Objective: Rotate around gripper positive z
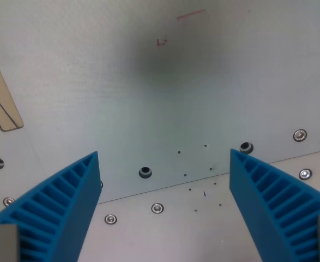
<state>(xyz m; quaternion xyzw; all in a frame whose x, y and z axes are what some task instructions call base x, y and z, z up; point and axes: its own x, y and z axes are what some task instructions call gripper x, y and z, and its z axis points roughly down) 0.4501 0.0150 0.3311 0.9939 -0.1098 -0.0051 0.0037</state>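
Note:
My gripper [163,155] hangs open above a pale grey table surface [149,98]. Its two blue ribbed fingers frame the bottom of the wrist view: one finger [61,207] at the wrist view's left, the other finger [274,202] at the wrist view's right. Nothing sits between them. A dark soft shadow lies on the table at the top middle.
A seam runs across the table from lower left to right, with silver screws [157,208] and black holes [145,172] along it. A tan strip [1,93] lies at the wrist view's left edge. Faint red marks [191,15] show near the top.

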